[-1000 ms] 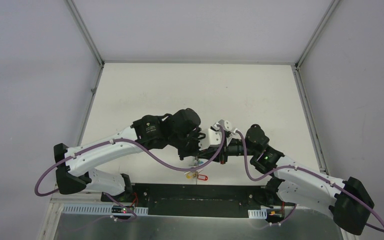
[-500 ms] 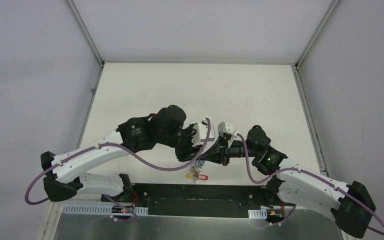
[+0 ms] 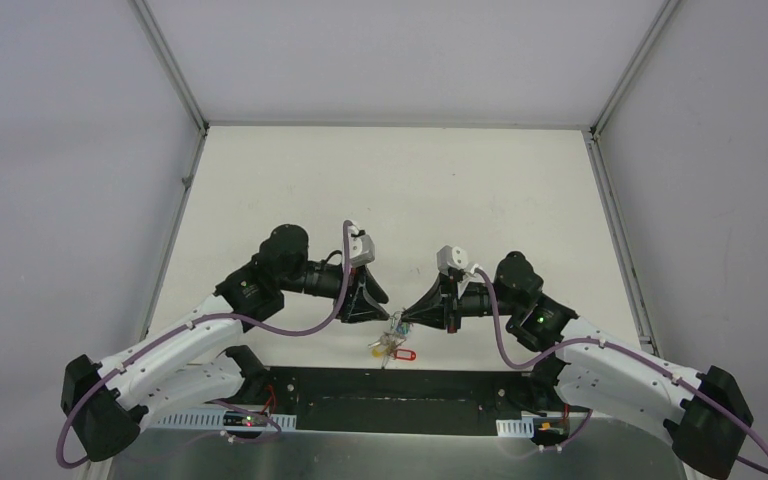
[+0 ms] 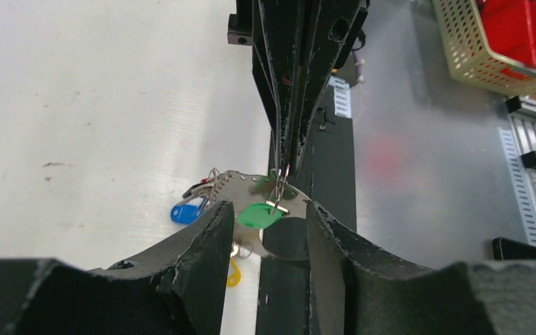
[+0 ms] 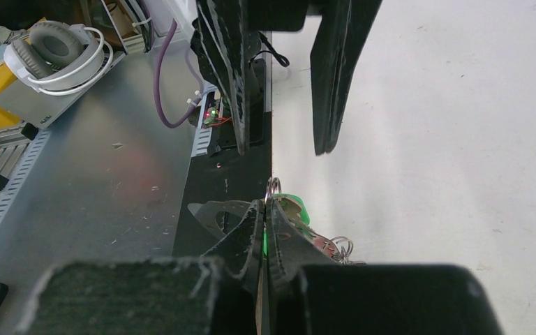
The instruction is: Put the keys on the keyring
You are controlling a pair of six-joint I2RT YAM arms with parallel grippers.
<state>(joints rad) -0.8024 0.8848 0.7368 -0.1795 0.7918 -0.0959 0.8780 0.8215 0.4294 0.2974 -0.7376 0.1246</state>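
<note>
My right gripper (image 4: 283, 164) is pinching the keyring (image 4: 278, 187) tight. My left gripper (image 4: 266, 209) is sitting open just beside the keyring. A green key (image 4: 257, 215) is dangling under it.

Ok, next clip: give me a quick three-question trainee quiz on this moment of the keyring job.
1. True or false: the left gripper is shut on a key.
2. Which tag sits nearest the tips of the right gripper? A red, B green, C yellow.
3. Which gripper is pinching the keyring?
Key: 1 false, its jaws stand open, gripping nothing. 2 B, the green tag. 3 the right gripper.
</note>
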